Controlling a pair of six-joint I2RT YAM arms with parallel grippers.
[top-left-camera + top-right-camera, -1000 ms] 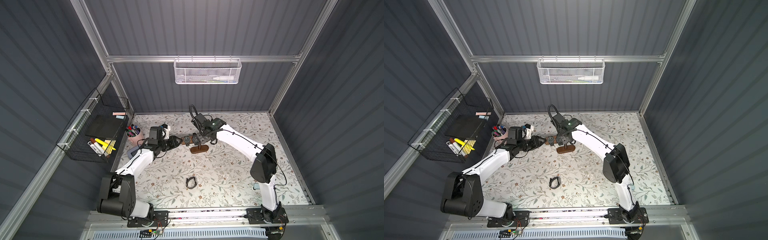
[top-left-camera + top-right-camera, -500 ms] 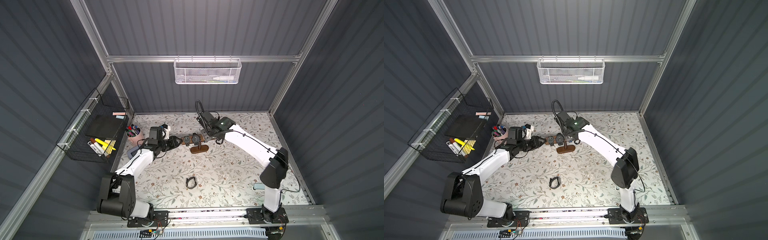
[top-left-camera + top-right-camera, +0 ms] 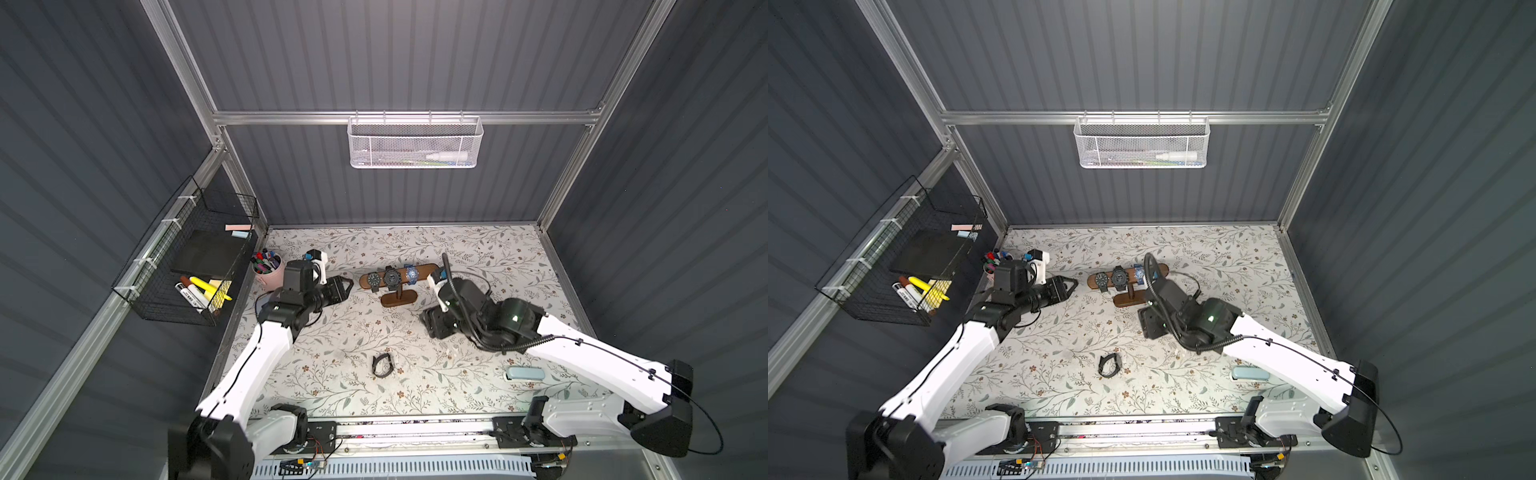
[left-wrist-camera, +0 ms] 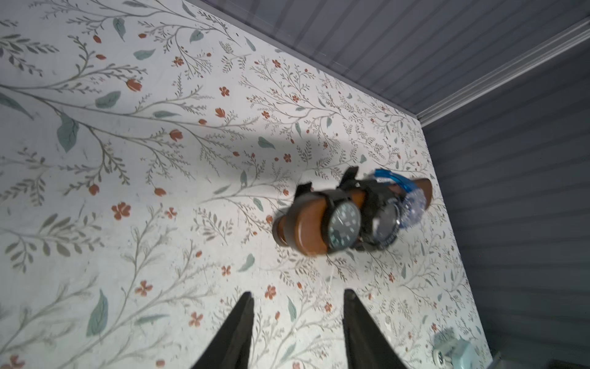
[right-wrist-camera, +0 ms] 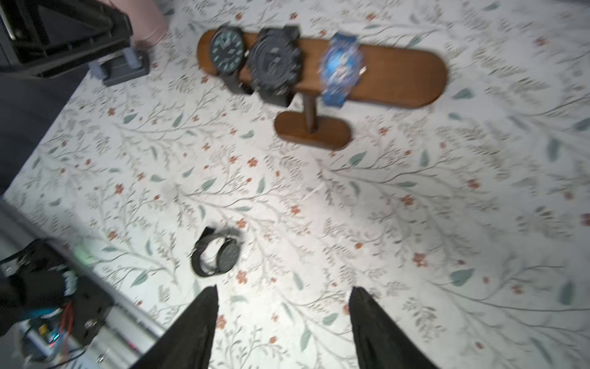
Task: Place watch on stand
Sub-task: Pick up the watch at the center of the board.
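Observation:
The dark wooden stand (image 3: pixel 428 270) (image 3: pixel 1127 300) (image 4: pixel 306 230) (image 5: pixel 399 80) rises at the table's middle back. On its bar sit two black watches (image 3: pixel 390 277) (image 5: pixel 274 60) and a blue watch (image 3: pixel 412 274) (image 5: pixel 341 67) (image 4: pixel 413 204). A loose black watch (image 3: pixel 383 366) (image 3: pixel 1109 365) (image 5: pixel 217 255) lies on the mat nearer the front. My left gripper (image 3: pixel 347 286) (image 4: pixel 298 294) is open and empty, just left of the bar's end. My right gripper (image 3: pixel 434 326) (image 5: pixel 282 289) is open and empty too, hovering right of and in front of the stand, with the loose watch ahead of its fingertips.
A pink cup of pens (image 3: pixel 268 274) stands at the back left by my left arm. A black wire basket (image 3: pixel 187 257) hangs on the left wall and a white mesh basket (image 3: pixel 413 141) on the back wall. A pale blue case (image 3: pixel 524 374) lies front right.
My right gripper has drawn back from the stand's bar toward the front right of the table. The left gripper has risen a little and moved a little to the left.

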